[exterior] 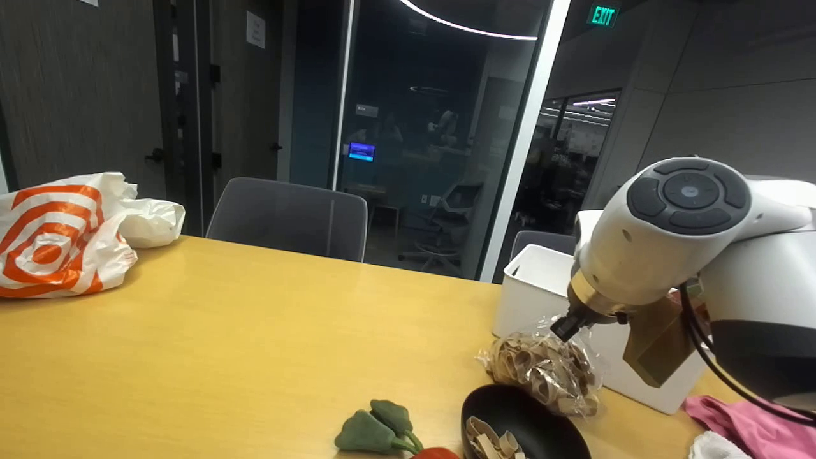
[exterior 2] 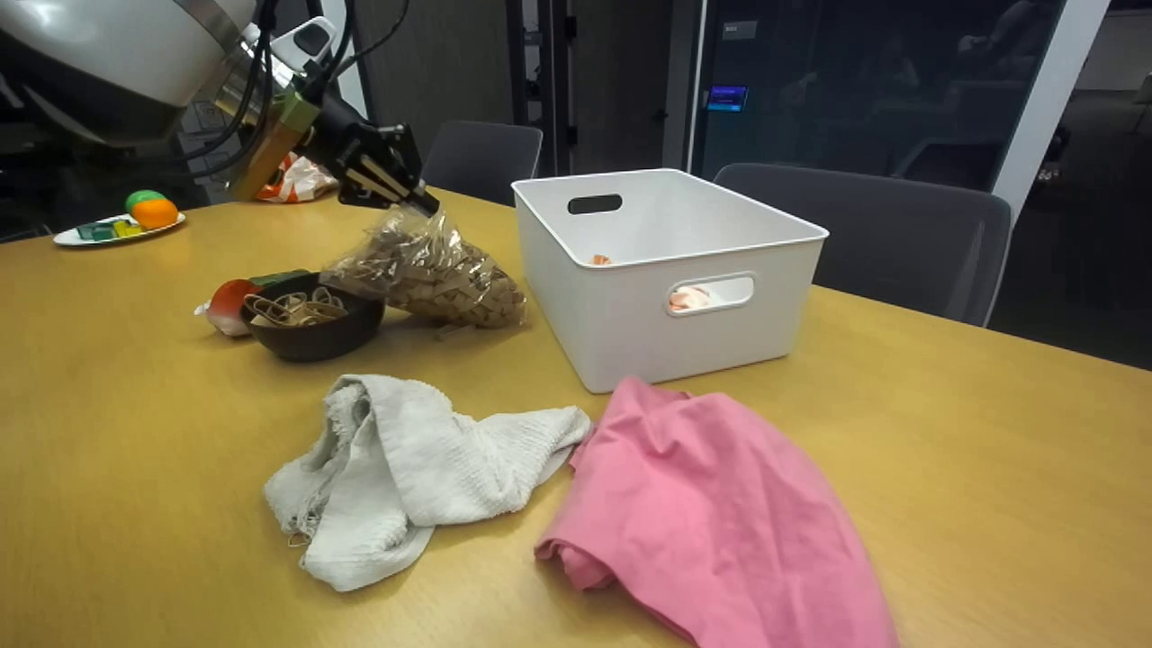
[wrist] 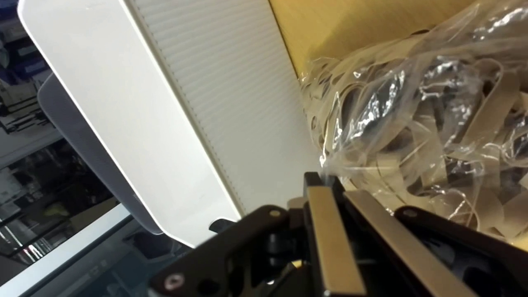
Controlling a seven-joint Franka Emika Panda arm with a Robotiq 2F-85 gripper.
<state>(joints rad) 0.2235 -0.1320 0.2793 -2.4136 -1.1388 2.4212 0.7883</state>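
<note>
Fingers [wrist: 335, 239]: brought in narrow, slanting down, with a pinch of clear plastic [wrist: 342, 165] at the tips.
Plastic: puckered toward the fingertips, so it looks held, not just brushed; a loose fold probably offers a surer hold than the bulky contents.
Bag [exterior 2: 450, 279]: directly below the fingers, packed with tan strips, its top drawn to a peak by the pinch. It bulges wide and low, so the table [exterior 2: 945, 432] likely bears most of the weight; whether any part is lifted, I cannot tell.
White bin [exterior 2: 666, 337]: upright, open-topped, just beside the bag, its wall perhaps checking any spread that way; contact is unclear. Something orange and white [exterior 2: 691, 299] shows through its handle slot.
Dark bowl [exterior 2: 310, 342]: upright near the bag, its curved wall keeping some loose strips [exterior 2: 301, 310] together.
Red vegetable [exterior 2: 229, 301]: just beside the bowl.
Cloths: grey-white cloth [exterior 2: 423, 468] and pink cloth [exterior 2: 720, 531], crumpled side by side, apparently simply dropped there.
Shopping bag [exterior: 57, 239]: slumped well apart, near the table's edge.
</note>
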